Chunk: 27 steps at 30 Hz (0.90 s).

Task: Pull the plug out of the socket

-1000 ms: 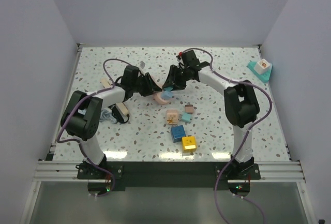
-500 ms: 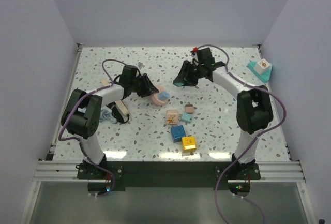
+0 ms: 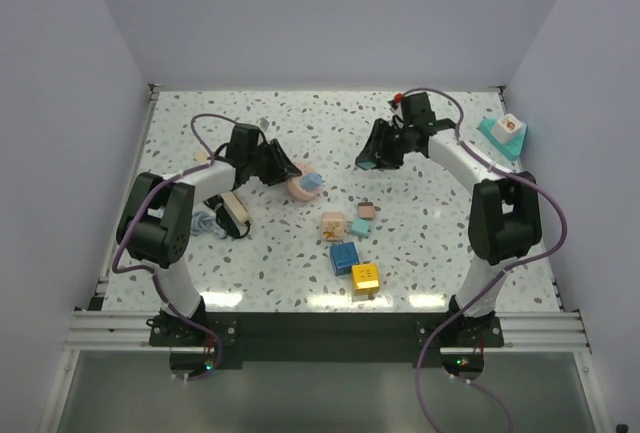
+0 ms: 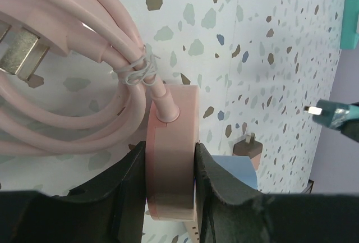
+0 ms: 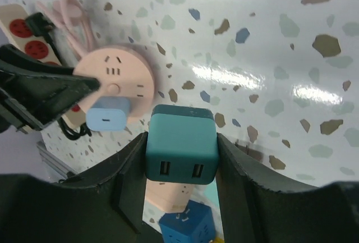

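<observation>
Teal square plastic plug (image 5: 180, 139), two USB ports on its rear face, clamped on both sides between the jaws of the right gripper (image 5: 181, 153); held over the far-right part of the speckled tabletop (image 3: 430, 253), a bare metal prong showing in the left wrist view, well apart from every outlet. Round flat pink plastic socket (image 5: 115, 83), gripped edgewise across its thickness by the narrowly set jaws of the left gripper (image 4: 170, 161), left of the tabletop's middle (resting or lifted: cannot tell). Light blue rectangular adapter (image 5: 107, 117) seated in the socket's face. Pink rubber cord (image 4: 67, 114), coiled, bound with a thin grey wire tie (image 4: 140, 73), leaving the socket's rim; metal-pronged cord end (image 4: 19, 52) at the coil's edge. Long cream-beige power strip (image 3: 230, 203) with red outlet faces, near the left edge; small black plug head (image 5: 38, 24) seated in it, thin black cord trailing. Loose coloured cubes between the arms, toward the near edge: peach cube (image 3: 332, 223), small mint cube (image 3: 357, 227), small tan cube (image 3: 366, 210), blue cube (image 3: 345, 256), yellow cube (image 3: 365, 275) (the last two just beside each other). Teal tray (image 3: 492, 136) bearing a white cube (image 3: 510, 125), at the far-right corner.
</observation>
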### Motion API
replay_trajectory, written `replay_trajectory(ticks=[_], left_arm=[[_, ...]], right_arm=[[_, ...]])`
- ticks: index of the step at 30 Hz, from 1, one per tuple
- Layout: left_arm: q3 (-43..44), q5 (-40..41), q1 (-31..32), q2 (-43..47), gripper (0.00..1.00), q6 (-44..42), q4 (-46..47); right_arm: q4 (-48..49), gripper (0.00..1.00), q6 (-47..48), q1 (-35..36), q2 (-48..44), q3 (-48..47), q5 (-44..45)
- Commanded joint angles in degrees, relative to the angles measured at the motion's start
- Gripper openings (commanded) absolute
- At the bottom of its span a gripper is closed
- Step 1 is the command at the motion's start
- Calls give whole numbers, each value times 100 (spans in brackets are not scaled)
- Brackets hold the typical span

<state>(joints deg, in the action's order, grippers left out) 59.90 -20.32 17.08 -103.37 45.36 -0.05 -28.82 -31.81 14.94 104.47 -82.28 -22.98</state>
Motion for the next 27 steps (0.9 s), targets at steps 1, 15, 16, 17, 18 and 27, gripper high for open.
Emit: replay_trajectory(ticks=[1,15,16,17,18,27], left_arm=[[145,441,-135,45,0,-362,-390],[189,265,-144,-69,0,-449,-381],[180,265,-135,-86,0,-449,-364],[180,239,-135,-78,0,-441,-364],[171,239,-135,-69,0,-432,-346],[171,142,-135,-122,0,-423,-285]], right_arm=[[-379,0,281,17,-164,317,49],[-1653,25,1001,905,232,133,-242],[-1627,33,984,905,232,142,-224],[-1636,37,967,914,223,142,-189],[-1671,41,966,914,223,72,-154],[-2295,72,1265,984,337,-552,-75]])
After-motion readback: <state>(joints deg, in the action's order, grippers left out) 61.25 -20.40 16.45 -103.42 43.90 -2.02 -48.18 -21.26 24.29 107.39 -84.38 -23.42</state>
